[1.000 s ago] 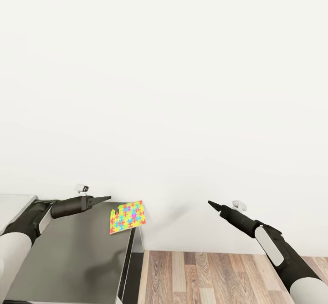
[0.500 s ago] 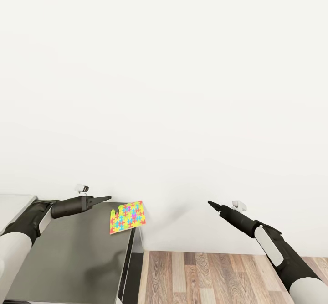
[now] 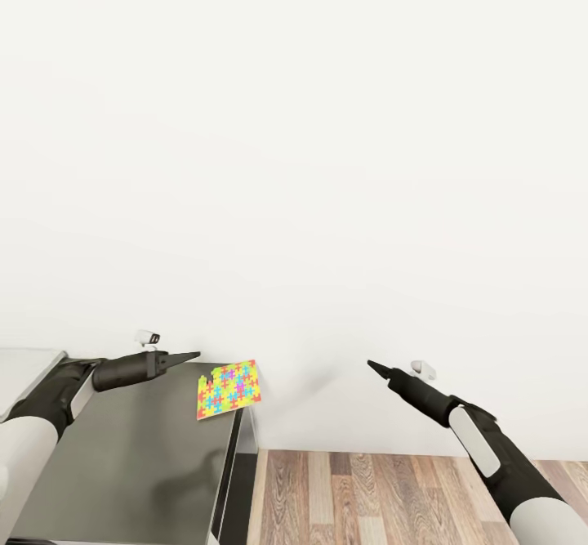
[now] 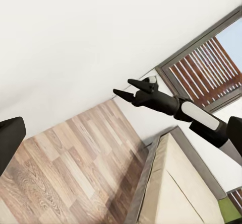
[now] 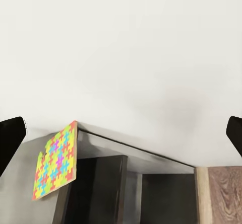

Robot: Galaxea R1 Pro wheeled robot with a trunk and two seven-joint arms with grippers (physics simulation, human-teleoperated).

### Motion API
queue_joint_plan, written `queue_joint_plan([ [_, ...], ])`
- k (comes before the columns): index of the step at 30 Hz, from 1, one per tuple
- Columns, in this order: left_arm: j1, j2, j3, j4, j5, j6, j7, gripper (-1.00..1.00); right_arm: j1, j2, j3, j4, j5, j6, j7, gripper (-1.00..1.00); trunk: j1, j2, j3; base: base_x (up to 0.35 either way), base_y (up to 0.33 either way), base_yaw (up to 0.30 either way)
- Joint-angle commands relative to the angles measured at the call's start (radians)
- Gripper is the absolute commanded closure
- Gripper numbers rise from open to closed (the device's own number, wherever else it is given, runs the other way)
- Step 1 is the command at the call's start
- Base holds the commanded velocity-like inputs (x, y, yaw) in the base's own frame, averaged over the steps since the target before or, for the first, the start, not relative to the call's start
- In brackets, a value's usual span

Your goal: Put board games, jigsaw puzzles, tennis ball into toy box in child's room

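Note:
One jigsaw puzzle [image 3: 228,388], a thin square of yellow, blue, pink and green pieces, lies at the far right corner of the table's dark grey section [image 3: 131,463], close to the wall. The right wrist view also has the puzzle [image 5: 54,161]. My left gripper [image 3: 191,356] hovers over the table just left of the puzzle, and one finger [image 4: 10,138] sits at the picture's edge. My right gripper [image 3: 371,364] hangs over the floor well right of the table. Its fingers [image 5: 11,136] stand far apart, open and empty. The bed [image 4: 176,183] appears in the left wrist view.
A plain white wall rises directly behind the table. Wood plank floor [image 3: 392,496] lies right of the table's end. A lighter grey table part [image 3: 24,365] continues at the left. A window with brown slats [image 4: 201,68] stands beyond the bed.
My right gripper has shifted slightly to the left. The left arm, the puzzle and the camera have not moved.

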Motion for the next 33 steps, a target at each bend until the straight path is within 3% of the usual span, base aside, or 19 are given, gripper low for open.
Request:
queue_joint_plan([
  [1, -0.001, -0.001, 0.000, 0.000, 0.000, 0.010, -0.004, -1.00, -0.001, 0.007, 0.003, -0.001, -0.007, 0.005, -0.003, -1.00, 0.001, -0.002, -0.002, 0.000, 0.000, 0.000],
  [3, -0.001, -0.004, -0.001, 0.000, 0.000, 0.010, -0.004, -1.00, -0.001, 0.038, 0.005, -0.004, -0.006, 0.005, -0.005, -1.00, 0.001, -0.002, -0.002, 0.000, 0.000, 0.000],
  [7, 0.000, -0.019, -0.005, -0.008, 0.000, 0.010, -0.004, -1.00, -0.001, 0.145, 0.027, 0.007, 0.002, 0.015, -0.008, -1.00, 0.001, -0.002, -0.002, 0.000, 0.000, 0.000],
  [10, 0.001, -0.040, -0.006, -0.025, -0.001, 0.012, -0.004, -1.00, -0.011, 0.186, 0.045, 0.041, 0.007, 0.053, -0.009, -1.00, 0.001, -0.002, -0.002, 0.000, 0.000, 0.000],
  [12, 0.004, -0.077, -0.008, -0.051, -0.001, 0.027, -0.004, -1.00, -0.031, 0.205, 0.052, 0.084, 0.007, 0.131, -0.009, -1.00, 0.001, -0.002, -0.002, 0.000, 0.000, 0.000],
  [15, 0.008, -0.112, -0.011, -0.102, -0.003, 0.061, -0.004, -1.00, -0.045, 0.214, 0.053, 0.128, 0.004, 0.200, -0.009, -1.00, 0.001, -0.002, -0.002, 0.000, 0.000, 0.000],
  [17, 0.033, -0.141, -0.033, -0.184, -0.004, 0.103, -0.004, -1.00, -0.054, 0.218, 0.051, 0.157, 0.001, 0.233, -0.006, -1.00, 0.001, -0.002, -0.002, 0.000, 0.000, 0.000],
  [19, 0.065, -0.151, -0.055, -0.271, -0.005, 0.146, -0.004, -1.00, -0.057, 0.220, 0.049, 0.168, 0.001, 0.244, -0.006, -1.00, 0.001, -0.002, -0.002, 0.000, 0.000, 0.000],
  [27, 0.220, -0.161, -0.082, -0.682, -0.009, 0.373, 0.006, -1.00, -0.062, 0.223, 0.042, 0.179, -0.006, 0.262, -0.005, -1.00, 0.001, -0.002, -0.002, 0.000, 0.000, 0.000],
  [29, 0.232, -0.161, -0.083, -0.715, -0.009, 0.390, 0.014, -1.00, -0.063, 0.223, 0.039, 0.180, -0.013, 0.263, -0.005, -1.00, 0.001, -0.002, -0.002, 0.000, 0.000, 0.000],
  [33, 0.249, -0.156, -0.080, -0.759, -0.010, 0.412, 0.030, -1.00, -0.062, 0.224, 0.035, 0.181, -0.081, 0.264, -0.001, -1.00, 0.001, -0.002, -0.002, 0.000, 0.000, 0.000],
])
